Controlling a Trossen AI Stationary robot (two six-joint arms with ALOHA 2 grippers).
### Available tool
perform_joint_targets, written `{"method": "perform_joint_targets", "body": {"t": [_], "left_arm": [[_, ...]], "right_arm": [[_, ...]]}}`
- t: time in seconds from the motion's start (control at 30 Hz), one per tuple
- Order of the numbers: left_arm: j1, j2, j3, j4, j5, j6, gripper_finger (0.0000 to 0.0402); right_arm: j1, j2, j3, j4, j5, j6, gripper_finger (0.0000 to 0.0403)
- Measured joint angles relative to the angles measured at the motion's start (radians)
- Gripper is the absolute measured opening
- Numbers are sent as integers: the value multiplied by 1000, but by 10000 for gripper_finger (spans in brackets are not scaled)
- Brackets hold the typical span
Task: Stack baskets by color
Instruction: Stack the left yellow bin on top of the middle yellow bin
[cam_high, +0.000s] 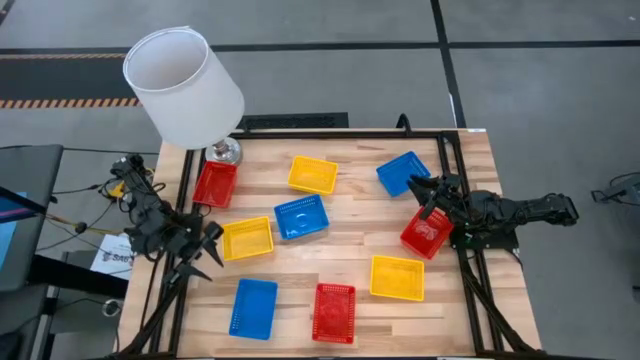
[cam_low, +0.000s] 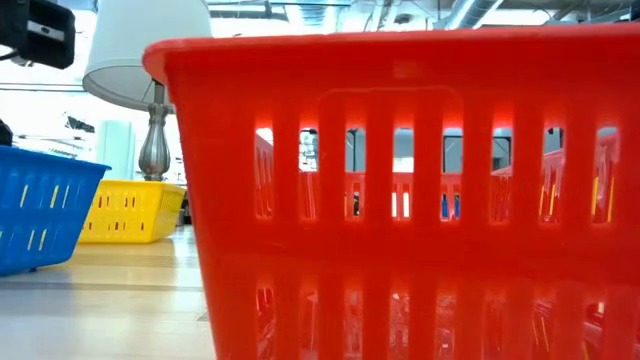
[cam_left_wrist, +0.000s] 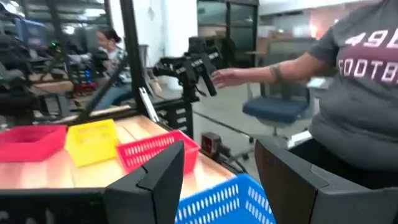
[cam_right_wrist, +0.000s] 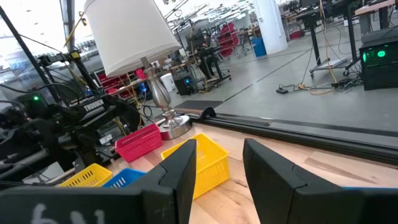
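Note:
Several red, blue and yellow baskets lie singly on the wooden table, each on its base: red (cam_high: 215, 183), yellow (cam_high: 313, 174) and blue (cam_high: 403, 172) at the back, yellow, blue and red (cam_high: 427, 232) in the middle, blue (cam_high: 254, 308), red (cam_high: 334, 313) and yellow (cam_high: 397, 277) in front. My left gripper (cam_high: 210, 242) (cam_left_wrist: 217, 186) hangs open at the table's left edge, level, next to the middle yellow basket. My right gripper (cam_high: 420, 190) (cam_right_wrist: 224, 180) hangs open at the right edge, above the middle red basket. Nothing sits between either pair of fingers.
A lamp with a big white shade (cam_high: 185, 85) stands at the table's far left corner, its metal foot (cam_high: 224, 152) beside the red basket. A person in a grey shirt (cam_left_wrist: 360, 93) stands beyond the table's near right side, one hand (cam_left_wrist: 227, 77) by a dark device.

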Motion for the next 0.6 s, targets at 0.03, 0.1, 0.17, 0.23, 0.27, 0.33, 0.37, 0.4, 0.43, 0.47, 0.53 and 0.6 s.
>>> {"method": "perform_joint_targets", "body": {"t": [0.03,0.1,0.17,0.23,0.27,0.33,0.37,0.4,0.43,0.47,0.53,0.6], "left_arm": [[0,0,0,21,-10,1,185],[0,0,0,62,-27,11,185],[0,0,1,112,-28,9,185],[0,0,1,163,-28,-15,185],[0,0,2,181,-28,-34,185],[0,0,2,203,-29,-60,185],[0,0,2,210,-32,-61,185],[1,0,2,220,-38,-62,185],[1,0,2,231,-48,-63,185],[1,0,3,239,-59,-66,185],[1,0,3,242,-84,-76,185],[1,0,3,239,-101,-79,185]], "right_arm": [[0,0,0,0,0,0,157],[0,0,0,0,0,0,157],[0,0,0,0,0,0,157],[0,0,0,0,0,0,157],[0,0,0,0,0,0,157],[0,0,0,0,0,0,157],[0,0,0,0,0,0,157],[0,0,0,0,0,0,157],[0,0,0,0,0,0,157],[0,0,0,0,0,0,157],[0,0,0,0,0,0,157],[0,0,0,0,0,0,157]]}}
